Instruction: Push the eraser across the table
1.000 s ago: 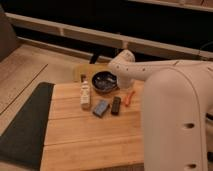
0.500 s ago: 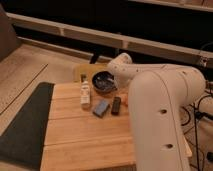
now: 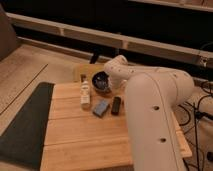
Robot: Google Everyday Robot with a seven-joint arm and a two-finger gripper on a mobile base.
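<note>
The eraser (image 3: 100,107), a small flat blue-grey block, lies near the middle of the light wooden table (image 3: 85,145). My white arm (image 3: 150,105) fills the right of the view and reaches to the table's far side. My gripper is at the arm's far end, by a dark bowl (image 3: 102,83), behind the eraser and clear of it. It is shut, and nothing shows in its grip.
A black bar (image 3: 116,105) lies just right of the eraser. A white-and-tan bottle (image 3: 85,93) stands just left of it. A dark grey mat (image 3: 25,125) lies on the floor left of the table. Cables hang at the right.
The bulk of the arm has swung left, covering more of the table's right side. The eraser, bar and bottle have not moved.
</note>
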